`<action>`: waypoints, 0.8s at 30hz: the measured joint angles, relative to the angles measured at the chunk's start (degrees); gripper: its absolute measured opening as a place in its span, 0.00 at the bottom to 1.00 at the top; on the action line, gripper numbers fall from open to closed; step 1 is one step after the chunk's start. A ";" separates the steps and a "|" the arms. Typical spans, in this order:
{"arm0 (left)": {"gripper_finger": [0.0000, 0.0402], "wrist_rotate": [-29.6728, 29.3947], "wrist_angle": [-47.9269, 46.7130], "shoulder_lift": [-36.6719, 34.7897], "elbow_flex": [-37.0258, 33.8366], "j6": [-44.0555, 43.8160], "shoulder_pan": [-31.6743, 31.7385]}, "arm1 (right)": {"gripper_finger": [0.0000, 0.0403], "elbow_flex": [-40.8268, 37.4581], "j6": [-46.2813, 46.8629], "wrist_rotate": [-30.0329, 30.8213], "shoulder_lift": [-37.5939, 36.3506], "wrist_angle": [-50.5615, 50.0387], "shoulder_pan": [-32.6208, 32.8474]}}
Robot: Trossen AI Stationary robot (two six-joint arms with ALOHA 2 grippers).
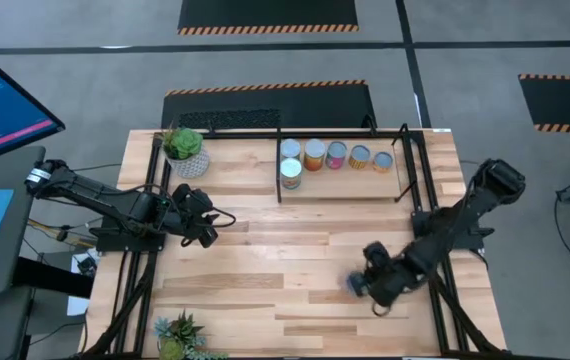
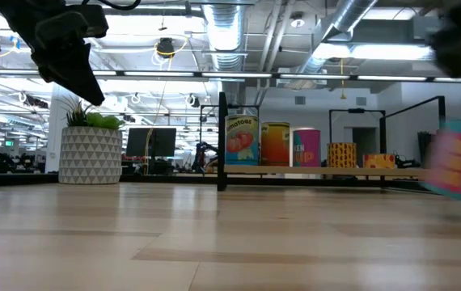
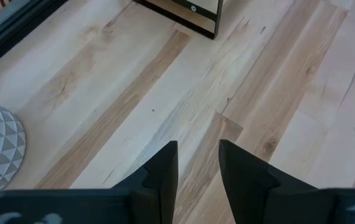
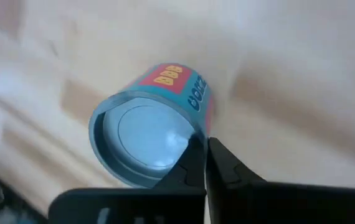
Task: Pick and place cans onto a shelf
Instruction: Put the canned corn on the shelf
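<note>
Blue-labelled and tilted, one can is held above the near right part of the worktop, its silvery round end turned toward the right wrist camera and a red patch with yellow letters on its side. The right gripper is right at this can, and in the right wrist view its jaws are pressed together against the can's rim, with the can's thin wall held between them. In the low view the same can shows at the right edge, blurred. Farther in on the left side, the left gripper hangs above bare wood, its jaws slightly apart and holding nothing; in the high view it sits just in front of a green plant in a white patterned pot. A second small plant stands at the near left edge. At the far side, the shelf holds six upright cans: five in a row along the back and one more just in front of the leftmost. A monitor stands off the worktop to the left.
</note>
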 joint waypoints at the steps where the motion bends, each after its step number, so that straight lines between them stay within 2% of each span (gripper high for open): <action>1: 0.26 -0.06 -0.02 0.02 0.00 0.00 -0.02 | 0.01 1.00 -1.98 0.99 0.00 -1.44 -1.60; 10: 0.26 -0.15 -0.02 0.00 0.00 0.16 -0.02 | 0.01 12.76 -27.14 6.73 -0.04 -15.56 -18.10; 17: 0.26 -0.15 -0.02 0.02 0.00 0.15 0.00 | 0.01 23.16 -42.62 11.28 -0.07 -29.47 -28.79; 24: 0.26 -0.13 -0.02 0.00 0.00 0.13 -0.01 | 0.01 27.53 -56.14 9.40 -0.13 -38.07 -38.97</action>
